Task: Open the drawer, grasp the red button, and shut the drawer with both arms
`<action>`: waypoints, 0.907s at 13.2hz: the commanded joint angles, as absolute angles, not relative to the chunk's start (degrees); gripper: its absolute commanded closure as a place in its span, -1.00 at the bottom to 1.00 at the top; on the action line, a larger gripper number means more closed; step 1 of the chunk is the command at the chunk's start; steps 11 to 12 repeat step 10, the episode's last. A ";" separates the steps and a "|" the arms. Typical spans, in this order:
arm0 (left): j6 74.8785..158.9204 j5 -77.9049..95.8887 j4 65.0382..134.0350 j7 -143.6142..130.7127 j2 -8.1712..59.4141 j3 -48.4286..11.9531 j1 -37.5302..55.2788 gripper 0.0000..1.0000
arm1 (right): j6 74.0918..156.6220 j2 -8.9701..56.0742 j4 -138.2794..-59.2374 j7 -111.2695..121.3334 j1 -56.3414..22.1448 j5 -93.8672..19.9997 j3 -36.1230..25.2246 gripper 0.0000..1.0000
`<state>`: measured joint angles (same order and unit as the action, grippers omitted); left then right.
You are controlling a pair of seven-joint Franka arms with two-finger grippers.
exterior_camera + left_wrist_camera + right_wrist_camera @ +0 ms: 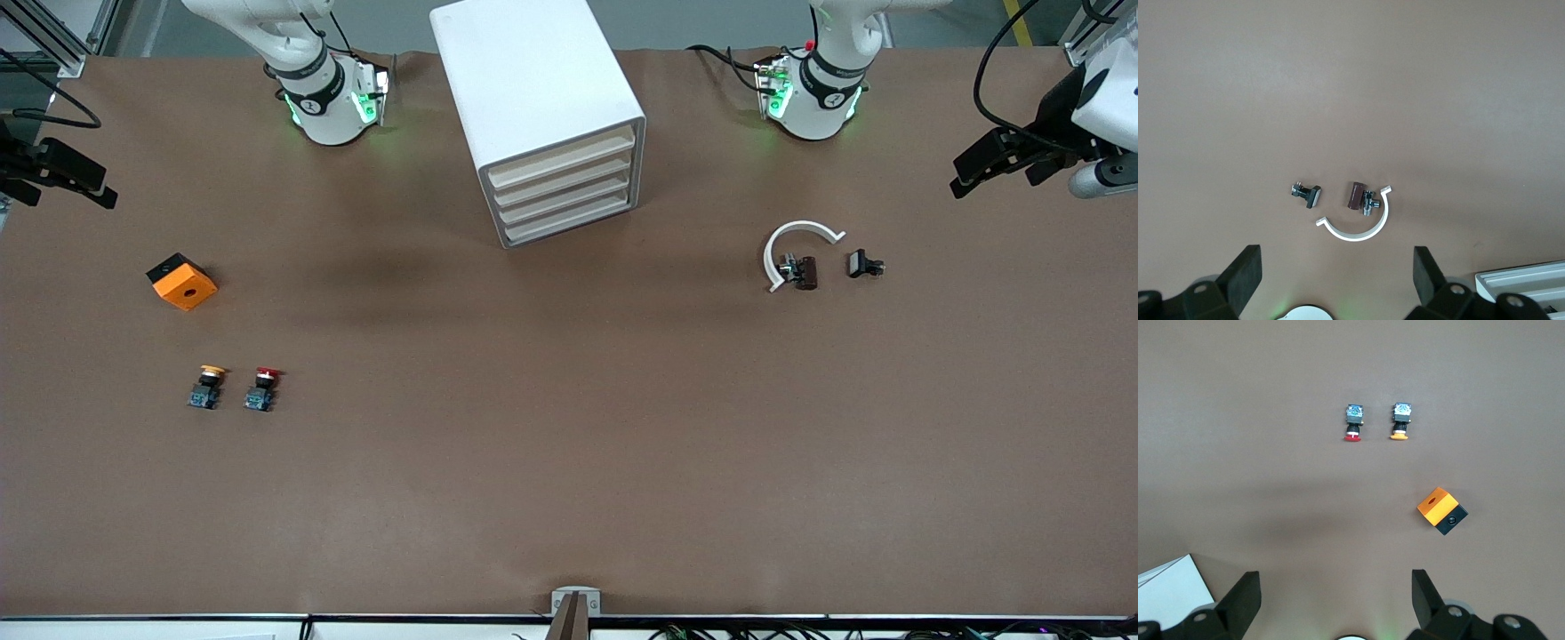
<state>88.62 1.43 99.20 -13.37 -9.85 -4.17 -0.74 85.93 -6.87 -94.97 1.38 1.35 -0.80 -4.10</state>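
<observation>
On the brown table (569,462), in the front view, the white cabinet (538,107) stands between my two arm bases, and all four of its drawers are closed. The drawer (562,165) fronts are cream and flush with the cabinet. The red-capped button (261,389) lies toward my right arm's end of the table, nearer to the front camera than the cabinet. Just beside it lies the yellow-capped button (207,387), a little closer to that end. The orange cube (182,281) sits farther from the camera than both buttons. Toward my left arm's end lie a white curved clip (794,247), a small brown part (803,271) touching it, and a small black part (863,264) near them. My left gripper (969,173) hangs high over the table top at its own end, and my right gripper (84,187) does the same at its end; both arms wait.

In the left wrist view, my left gripper (1337,277) has its fingers (1245,273) spread wide apart with nothing between them. Below it I see the white curved clip (1361,227), the brown part (1356,196) and the black part (1308,194), and a corner of the cabinet (1528,283).

In the right wrist view, my right gripper (1335,597) is also wide open and holds nothing. The red-capped button (1353,423) and the yellow-capped button (1401,422) lie side by side, with the orange cube (1441,510) near them.
</observation>
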 commanded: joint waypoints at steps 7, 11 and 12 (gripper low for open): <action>85.96 -0.97 96.15 -12.74 -7.65 -4.92 -0.35 -1.00 | 86.40 -8.35 -96.33 -1.58 2.37 -0.70 -4.57 -1.00; 85.87 -0.97 96.15 -12.74 -7.65 -4.92 -0.35 -1.00 | 86.22 -8.70 -96.15 -1.23 2.73 -0.70 -4.48 -1.00; 85.87 -0.97 96.15 -12.74 -7.65 -4.92 -0.35 -1.00 | 86.22 -8.70 -96.15 -1.23 2.73 -0.70 -4.48 -1.00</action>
